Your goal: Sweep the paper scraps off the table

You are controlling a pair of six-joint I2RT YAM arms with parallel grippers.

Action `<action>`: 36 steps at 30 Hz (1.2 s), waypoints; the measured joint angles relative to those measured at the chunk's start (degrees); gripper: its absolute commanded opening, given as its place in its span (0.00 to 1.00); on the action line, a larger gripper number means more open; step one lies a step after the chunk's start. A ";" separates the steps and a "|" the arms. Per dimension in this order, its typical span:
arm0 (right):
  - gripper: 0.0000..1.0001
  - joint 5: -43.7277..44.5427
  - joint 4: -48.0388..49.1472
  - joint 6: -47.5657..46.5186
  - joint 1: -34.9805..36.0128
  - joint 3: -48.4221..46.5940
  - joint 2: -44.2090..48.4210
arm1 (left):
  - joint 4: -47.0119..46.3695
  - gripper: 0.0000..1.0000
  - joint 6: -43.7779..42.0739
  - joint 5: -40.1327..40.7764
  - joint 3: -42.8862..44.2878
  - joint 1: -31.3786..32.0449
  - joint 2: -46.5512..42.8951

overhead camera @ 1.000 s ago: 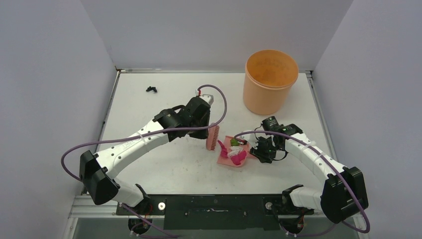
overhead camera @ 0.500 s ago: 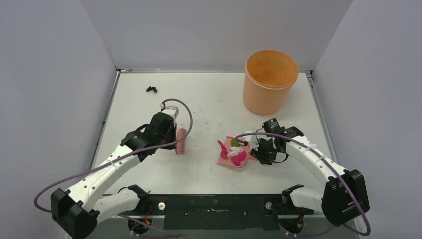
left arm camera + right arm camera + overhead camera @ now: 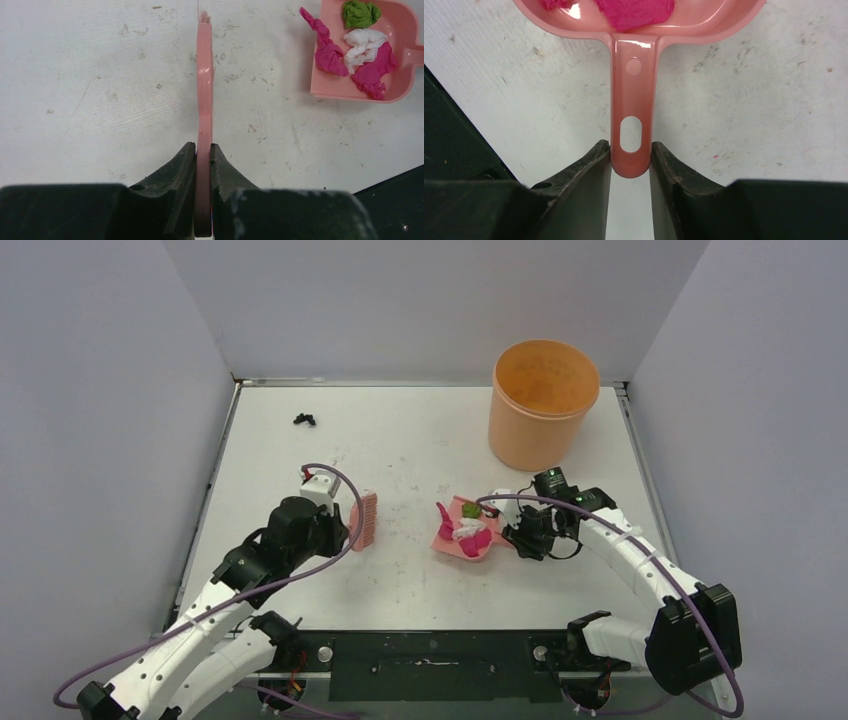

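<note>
The left gripper (image 3: 202, 150) has drawn back toward the near left of the table (image 3: 420, 440), carrying the pink hand brush (image 3: 364, 520) away from the dustpan (image 3: 445, 540) it stood just beside a second ago. Its jaws are clamped tight on the brush's thin handle, and the brush stands on edge with bristles facing right. The right gripper (image 3: 630, 150) pinches the dustpan's handle between narrow-set jaws. The pan has shifted slightly toward the far side since the earlier frame.

The paper scraps (image 3: 362, 42), magenta, white and green, lie heaped inside the pan. One black scrap (image 3: 304, 420) sits alone near the far left corner, close to the left edge and well apart from the brush.

A bare stretch of scuffed white surface lies between brush and dustpan, and more runs from the brush up to the far edge. An orange bucket (image 3: 543, 400) stands in the far right corner, near the dustpan. Grey walls (image 3: 100, 440) close in the left, far and right edges.
</note>
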State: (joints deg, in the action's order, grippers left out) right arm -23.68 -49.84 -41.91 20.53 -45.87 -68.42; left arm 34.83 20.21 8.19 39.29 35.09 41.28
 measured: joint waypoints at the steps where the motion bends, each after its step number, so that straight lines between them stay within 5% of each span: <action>1: 0.05 -0.26 0.00 0.20 0.00 -0.79 -0.02 | -0.70 0.00 0.00 0.00 -0.22 -0.09 -0.33; 36: 0.05 -5.68 -7.26 11.26 -6.25 -39.30 -7.93 | -3.13 0.00 0.11 -3.10 -0.42 -4.83 7.04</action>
State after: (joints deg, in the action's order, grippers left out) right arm -29.36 -57.10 -30.65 14.28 -85.17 -76.36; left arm 31.70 20.32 5.08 38.87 30.26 48.31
